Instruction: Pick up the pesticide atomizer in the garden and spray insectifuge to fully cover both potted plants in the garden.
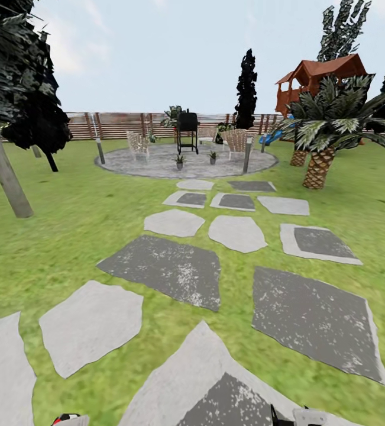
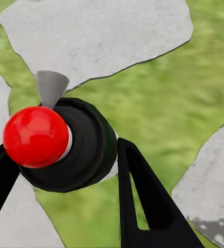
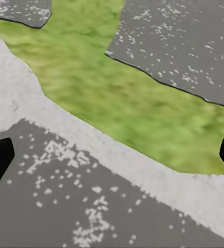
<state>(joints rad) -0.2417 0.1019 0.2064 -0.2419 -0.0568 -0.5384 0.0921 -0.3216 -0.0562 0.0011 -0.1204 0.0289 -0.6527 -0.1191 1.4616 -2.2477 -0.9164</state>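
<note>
Atomizer (image 2: 65, 147): dark round bottle with a glossy red top, seen end-on in the left wrist view at centre-left of the frame; a pale band shows just behind the red top. A sliver of red shows at the bottom left edge of the head view.
Atomizer axis: long axis runs toward the wrist camera, red top nearest the lens; a grey cone-shaped spout sticks out from the bottle's side toward the upper left of the frame.
Left gripper (image 2: 60, 170): two black fingers (image 2: 143, 206) stand on either side of the bottle, pressed against its body; the claw is closed around the bottle and carries it above grass and pale stones.
Left arm pose: wrist camera looks down at the ground.
Right gripper (image 3: 112, 155): only the two black fingertips show, at the far left and far right edges of the right wrist view; spread wide, nothing between them.
Right arm pose: pointing down over a dark speckled stone (image 3: 81, 206) and a strip of grass.
Potted plants (image 1: 180, 160) (image 1: 213, 156): two small green plants in grey pots, far off at upper centre of the head view, on the round paved area (image 1: 157, 168), well apart from the robot.
Stepping stones (image 1: 168, 269): pale and dark slabs lead across the lawn (image 1: 68, 236) to the paving.
Surroundings: black grill (image 1: 187, 127) behind the plants, wicker chairs beside it, palm (image 1: 328, 127) at right, wooden fence (image 1: 115, 124) behind.
</note>
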